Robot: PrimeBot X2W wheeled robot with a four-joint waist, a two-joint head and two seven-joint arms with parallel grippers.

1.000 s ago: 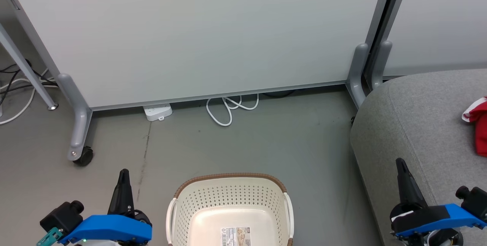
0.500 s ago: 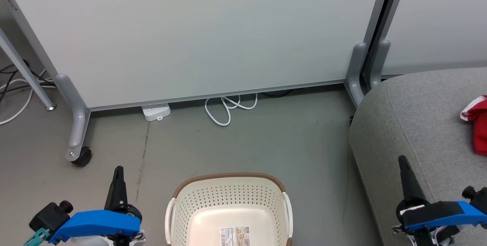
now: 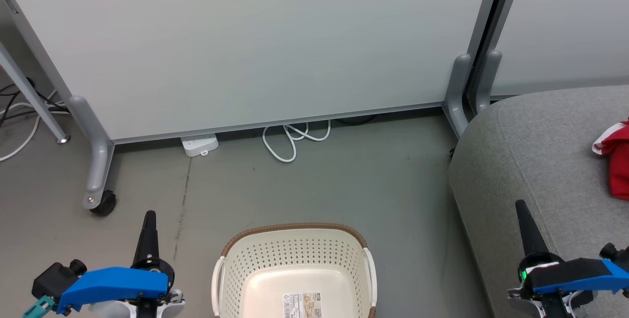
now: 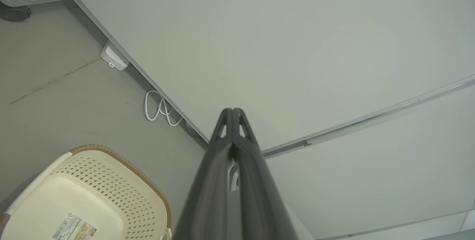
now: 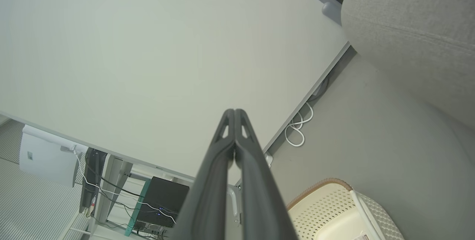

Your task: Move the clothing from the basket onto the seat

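Closest to you, at the lower left of the head view, your left gripper (image 3: 149,216) points up with its two dark fingers pressed together and nothing between them. The left wrist view shows the same closed pair. At the lower right, your right gripper (image 3: 521,206) is likewise closed on nothing, its tip seen against the near side of the seat (image 3: 535,160).

Between the two arms the basket (image 3: 295,229) stands on the grey floor (image 3: 344,180). Its cream bottom carries a paper label (image 3: 304,304), and neither gripper touches it.

The seat takes up the right side, with a strip of floor between it and the basket. The clothing (image 3: 618,165) lies on top of the seat at the far right. It is red fabric with a white edge, cut off by the frame, so you probably cannot tell whether it is one piece or more.

Further back, a looped white cable (image 3: 290,142) and a white power strip (image 3: 199,144) lie at the foot of the pale partition panel (image 3: 255,43). The panel's caster (image 3: 104,204) is off to the left.
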